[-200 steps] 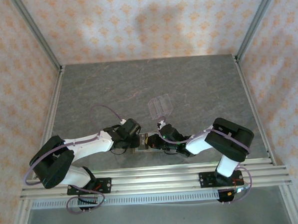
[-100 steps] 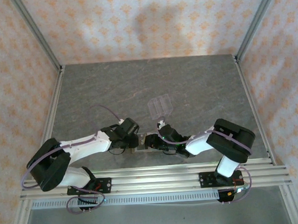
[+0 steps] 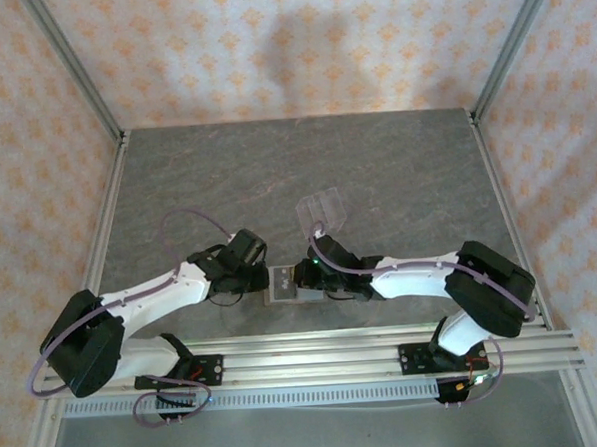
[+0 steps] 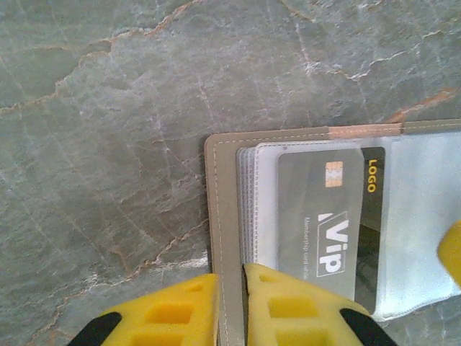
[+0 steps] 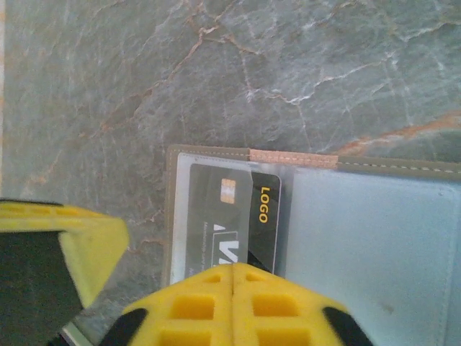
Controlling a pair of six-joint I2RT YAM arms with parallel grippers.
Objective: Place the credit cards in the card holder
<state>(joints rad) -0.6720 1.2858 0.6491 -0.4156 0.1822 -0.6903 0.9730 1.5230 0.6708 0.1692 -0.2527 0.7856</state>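
The card holder [image 4: 220, 216] lies open on the stone table, its brown cover edge beneath my left gripper's [image 4: 230, 277] yellow fingers. A dark credit card [image 4: 317, 216] marked VIP and LOGO sits partly inside one of the holder's clear sleeves. In the right wrist view my right gripper [image 5: 232, 270] is shut, fingertips pressed together right over the near end of that card [image 5: 230, 205], with the holder's rim [image 5: 171, 216] to its left. From above, the holder [image 3: 287, 282] lies between the left gripper [image 3: 263, 278] and the right gripper [image 3: 306, 278].
A clear slotted plastic stand [image 3: 321, 212] stands a little behind the holder. Metal rails [image 3: 315, 348] run along the near edge by the arm bases. Patterned walls enclose the table on three sides.
Both arms have stretched out flatter toward the holder. The right elbow swung out to the right. The holder stays between the two grippers.
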